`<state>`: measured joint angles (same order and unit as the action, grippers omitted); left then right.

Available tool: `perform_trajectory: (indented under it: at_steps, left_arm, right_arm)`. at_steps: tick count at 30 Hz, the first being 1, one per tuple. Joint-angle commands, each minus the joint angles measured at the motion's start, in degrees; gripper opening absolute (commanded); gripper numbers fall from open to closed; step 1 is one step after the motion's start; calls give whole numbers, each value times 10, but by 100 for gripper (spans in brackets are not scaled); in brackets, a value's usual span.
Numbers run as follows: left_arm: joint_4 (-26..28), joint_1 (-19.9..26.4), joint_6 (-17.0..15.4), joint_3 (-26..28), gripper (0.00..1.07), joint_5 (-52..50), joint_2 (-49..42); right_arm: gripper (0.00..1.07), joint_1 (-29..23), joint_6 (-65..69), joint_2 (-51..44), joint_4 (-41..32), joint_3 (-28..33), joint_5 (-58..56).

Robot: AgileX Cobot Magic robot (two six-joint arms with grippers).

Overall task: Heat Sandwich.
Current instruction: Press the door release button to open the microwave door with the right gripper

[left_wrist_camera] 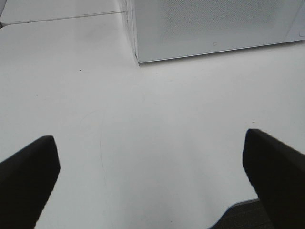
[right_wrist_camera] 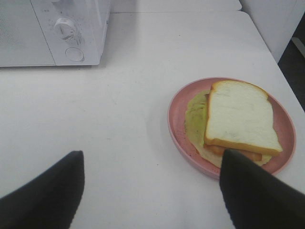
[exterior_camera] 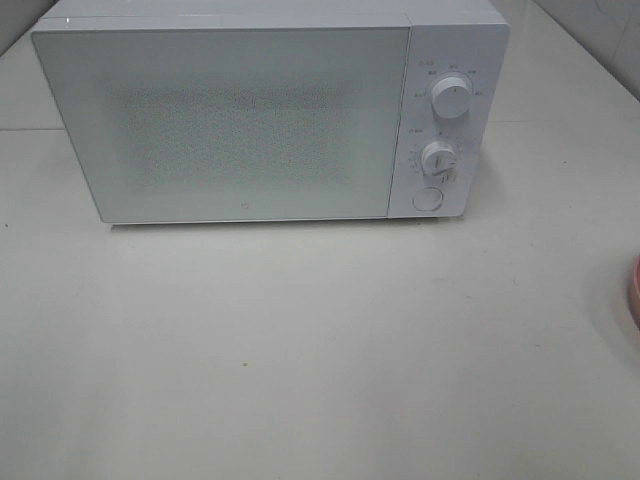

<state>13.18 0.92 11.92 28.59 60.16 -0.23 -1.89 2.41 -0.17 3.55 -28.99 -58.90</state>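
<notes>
**A:** Since the microwave point(exterior_camera: 220, 120) door is shut in the overhead view, I'd open that first, probably with the round button point(exterior_camera: 427, 199). Only a sliver of pink plate point(exterior_camera: 634, 290) shows at the right edge of the white table point(exterior_camera: 300, 400), and there's a pale wall behind, I think.

**B:** Left wrist view: left claw point(left_wrist_camera: 148, 140) is spread wide and empty, hanging over the table near the microwave's corner.

**A:** Right wrist view: right claw point(right_wrist_camera: 152, 157) is spread too, holding nothing. The sandwich point(right_wrist_camera: 240, 117) lies on the plate, just beside one finger. I'd grab the plate rim and keep it level.
</notes>
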Motion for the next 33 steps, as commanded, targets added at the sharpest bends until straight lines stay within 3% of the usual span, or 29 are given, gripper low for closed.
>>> perform_trajectory:
  at_steps: [1,18,33]
  left_arm:
    - [2,0,-3,-3,100,-4,-16]
    - [2,0,-3,-3,100,-4,-16]
    - [2,0,-3,-3,100,-4,-16]
  right_arm:
    - [75,2,2,-17,2,0,1]
    - [75,2,3,-14,2,-3,2]
    - [75,2,3,111,1,-25,104]
